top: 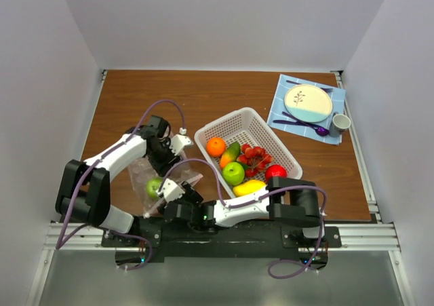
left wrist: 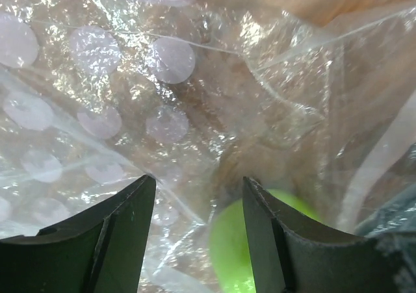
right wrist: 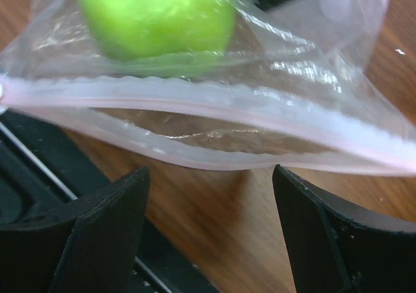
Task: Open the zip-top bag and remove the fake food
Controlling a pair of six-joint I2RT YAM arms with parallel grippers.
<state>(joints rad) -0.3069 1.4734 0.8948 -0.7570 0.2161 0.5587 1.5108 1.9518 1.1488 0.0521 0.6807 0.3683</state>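
The clear zip-top bag (top: 144, 176) lies on the wooden table at the near left with a green apple (top: 154, 186) inside it. My left gripper (top: 165, 160) is open and points down onto the bag's far side. In the left wrist view (left wrist: 198, 182) crinkled plastic (left wrist: 195, 98) fills the frame and the apple (left wrist: 237, 247) shows beside the right finger. My right gripper (top: 173, 193) is open at the bag's near edge. In the right wrist view (right wrist: 211, 173) the pink zip strip (right wrist: 214, 104) is just ahead, its two lips parted, with the apple (right wrist: 156, 17) behind it.
A white perforated basket (top: 224, 119) at centre holds an orange (top: 215, 146), a green apple (top: 233, 173), grapes (top: 254, 155) and a red apple (top: 274, 171); a banana (top: 249, 187) lies at its near edge. A plate (top: 308, 102), cup (top: 340, 123) and cutlery sit on a blue cloth at the far right.
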